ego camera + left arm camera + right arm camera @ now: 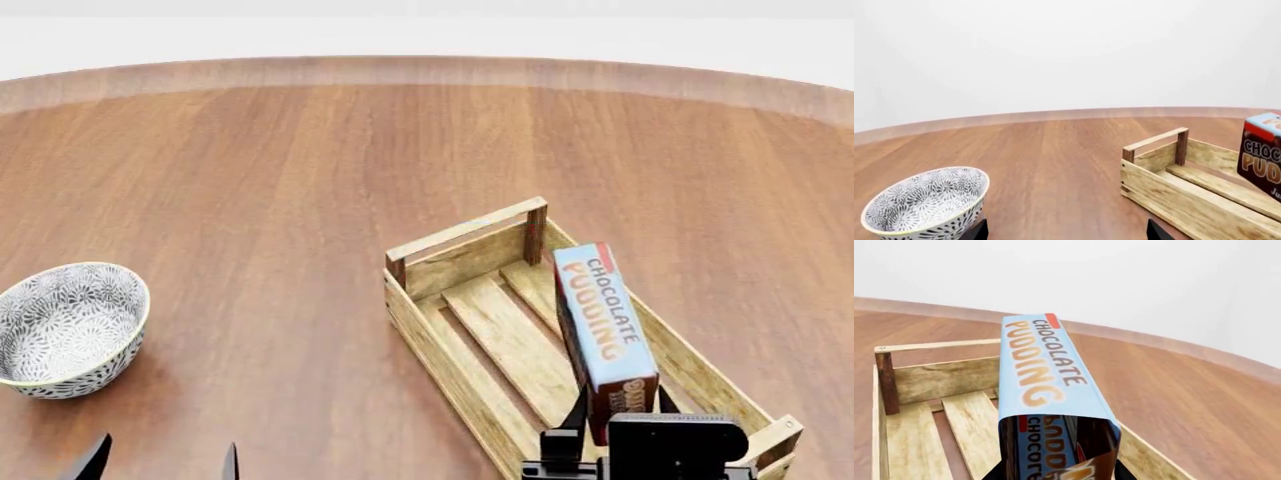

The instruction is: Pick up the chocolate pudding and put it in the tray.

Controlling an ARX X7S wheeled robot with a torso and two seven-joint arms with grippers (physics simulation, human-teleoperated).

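The chocolate pudding (603, 320) is a carton with a light-blue top and orange lettering. My right gripper (617, 420) is shut on its near end and holds it over the right side of the tray (441, 340), a light-wood slatted crate. In the right wrist view the carton (1044, 370) fills the middle, with the crate's slats (914, 435) below it. The left wrist view shows the crate's end handle (1154, 141) and the carton (1262, 150) at the edge. My left gripper (163, 462) is open and empty at the table's near left, beside the bowl.
A round grey-white patterned bowl (64, 328) stands at the left, close to my left gripper; it also shows in the left wrist view (927, 202). The round wooden table (267, 160) stretches far behind the crate.
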